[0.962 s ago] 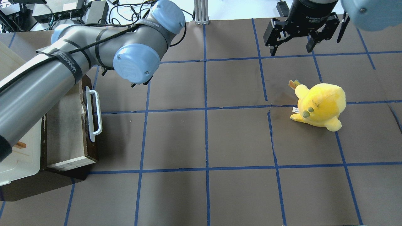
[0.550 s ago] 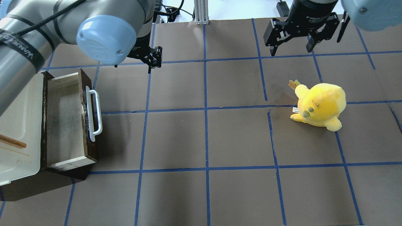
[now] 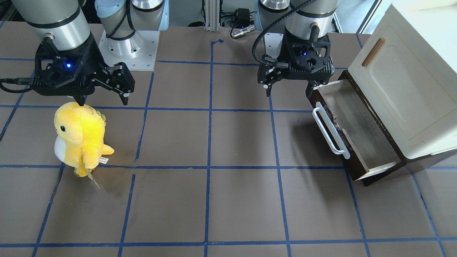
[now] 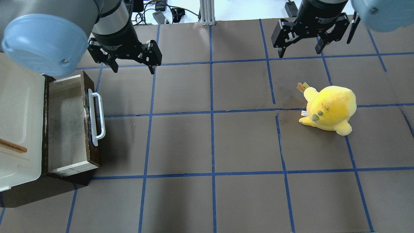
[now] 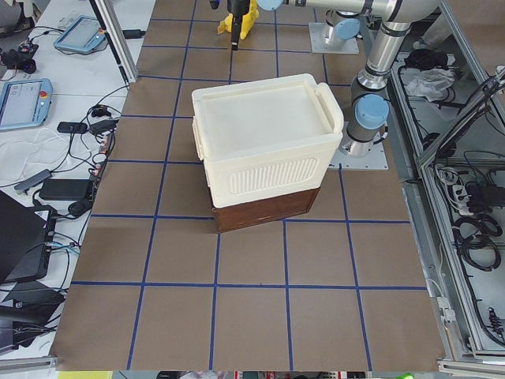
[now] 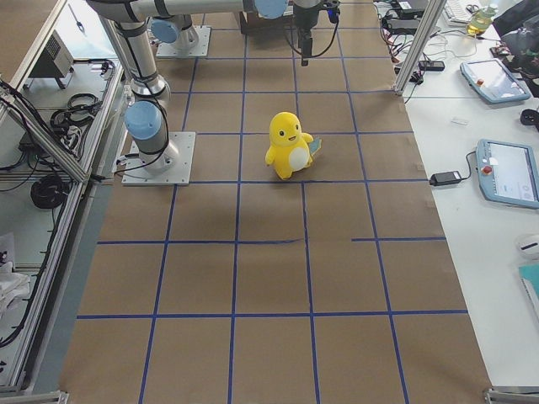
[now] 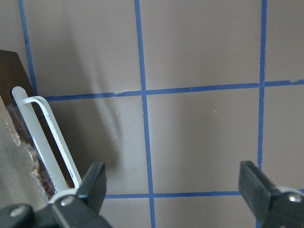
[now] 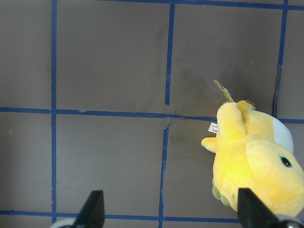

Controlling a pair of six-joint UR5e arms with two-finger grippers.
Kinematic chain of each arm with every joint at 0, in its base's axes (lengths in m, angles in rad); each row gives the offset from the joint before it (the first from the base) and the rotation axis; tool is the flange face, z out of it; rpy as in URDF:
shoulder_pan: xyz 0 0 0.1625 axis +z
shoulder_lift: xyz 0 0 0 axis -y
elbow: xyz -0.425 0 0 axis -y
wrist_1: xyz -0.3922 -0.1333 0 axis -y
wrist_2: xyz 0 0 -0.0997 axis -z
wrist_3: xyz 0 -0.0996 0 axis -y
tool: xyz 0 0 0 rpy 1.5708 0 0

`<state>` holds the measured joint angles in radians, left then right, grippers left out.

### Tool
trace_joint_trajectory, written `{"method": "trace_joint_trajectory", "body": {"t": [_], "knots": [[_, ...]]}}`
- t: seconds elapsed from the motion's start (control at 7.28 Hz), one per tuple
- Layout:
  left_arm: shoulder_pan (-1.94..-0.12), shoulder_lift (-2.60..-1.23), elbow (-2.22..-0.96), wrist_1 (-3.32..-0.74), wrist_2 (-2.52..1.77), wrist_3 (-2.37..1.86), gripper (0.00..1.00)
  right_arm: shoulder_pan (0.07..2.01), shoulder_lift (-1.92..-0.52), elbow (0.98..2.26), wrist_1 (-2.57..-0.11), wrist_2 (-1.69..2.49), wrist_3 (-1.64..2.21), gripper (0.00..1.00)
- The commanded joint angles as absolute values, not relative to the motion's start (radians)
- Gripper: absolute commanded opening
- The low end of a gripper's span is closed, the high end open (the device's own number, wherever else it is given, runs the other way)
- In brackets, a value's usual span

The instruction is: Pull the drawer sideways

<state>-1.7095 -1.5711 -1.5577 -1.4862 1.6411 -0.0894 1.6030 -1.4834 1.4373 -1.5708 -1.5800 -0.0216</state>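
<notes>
The drawer [image 4: 68, 129] stands pulled out of the cabinet at the table's left. It has a dark brown front, a long white bar handle [image 4: 98, 118] and pale inner walls, and it looks empty. It also shows in the front-facing view [image 3: 360, 134], and its handle shows in the left wrist view [image 7: 47, 137]. My left gripper [image 4: 133, 69] is open and empty. It hovers just beyond the drawer's far end, apart from the handle, as in the front-facing view [image 3: 288, 93]. My right gripper [image 4: 299, 53] is open and empty at the far right.
A cream-white cabinet [image 4: 19, 123] with a small brown wooden handle [image 3: 373, 51] sits over the drawer's housing. A yellow plush toy [image 4: 330, 108] stands on the right, just in front of my right gripper [image 3: 103, 102]. Brown mat with blue tape grid covers the table.
My left arm has swung away from over the drawer toward the table's far side, and its open gripper has come into view. The drawer, plush and right arm have not moved.
</notes>
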Motion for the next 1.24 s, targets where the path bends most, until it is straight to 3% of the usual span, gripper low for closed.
{"method": "trace_joint_trajectory", "body": {"t": [0.0,1.1], "knots": [[-1.659,-1.534,-1.608,-1.462,1.635,-0.083,1.00,1.603,-1.483,1.437,-1.571,-1.580,-0.021,1.00],[-1.628,-1.546,-1.594,-1.451,1.628,0.018,1.00,1.603,-1.483,1.437,-1.571,-1.580,-0.021,1.00]]}}
